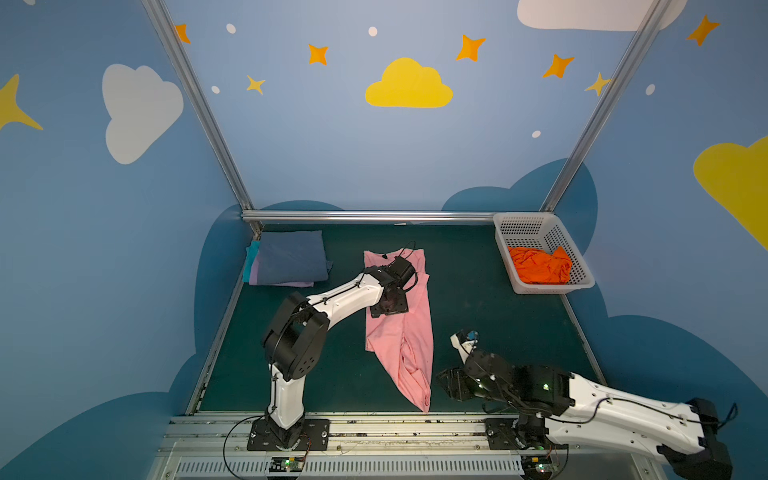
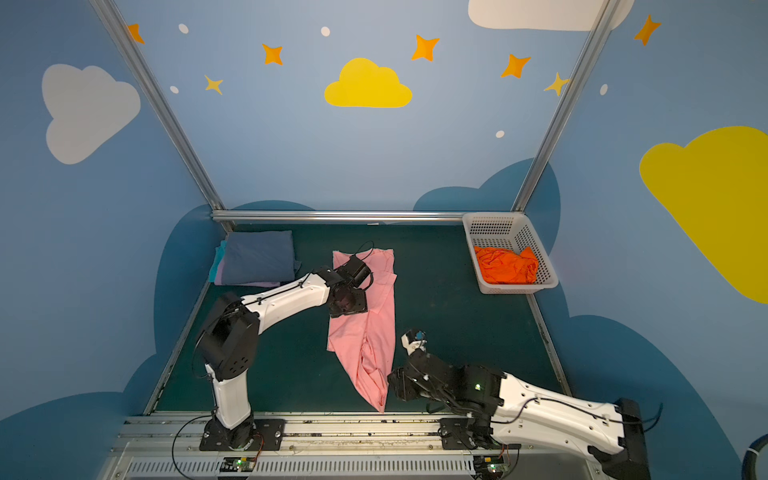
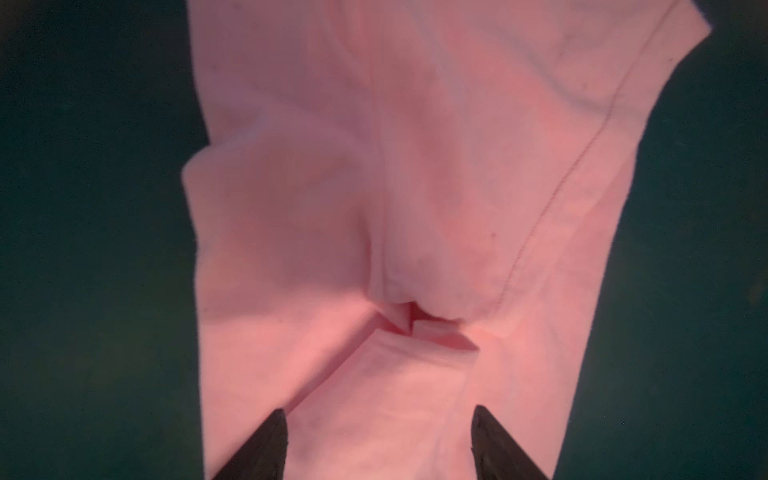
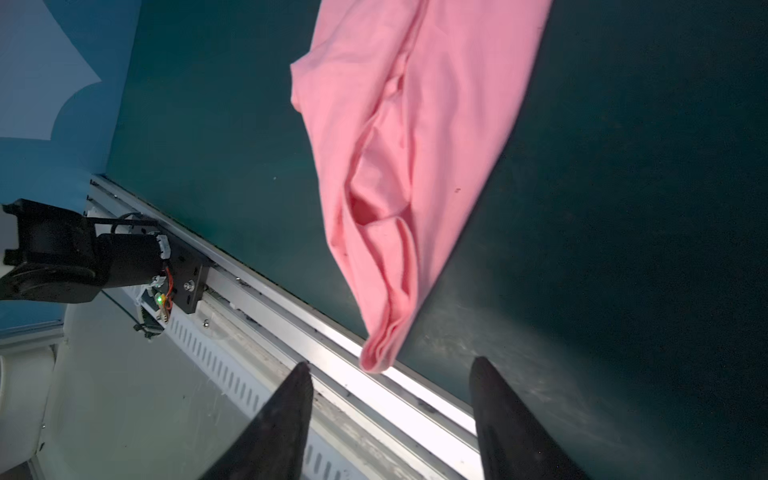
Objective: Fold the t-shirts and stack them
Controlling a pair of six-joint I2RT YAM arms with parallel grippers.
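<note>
The left gripper (image 3: 380,419) has its jaws wide apart, just above the pink t-shirt (image 1: 409,332), and it grips no cloth. The right gripper (image 4: 390,365) is wide too; the narrow tip of the shirt lies just ahead of it, at the near rail (image 1: 374,417). The shirt is a long folded strip on the dark green mat (image 1: 478,299). Its long axis runs from that tip, under the left gripper, to the neck label (image 1: 385,255) at the far end. Beyond the left gripper, on its left side, a slate-blue tee (image 1: 291,257) tops a folded stack (image 1: 253,266). Far beyond the right gripper an orange t-shirt (image 1: 540,266) lies crumpled in a white basket (image 1: 523,218). Blue walls (image 1: 311,145) with clouds and stars stand around.
</note>
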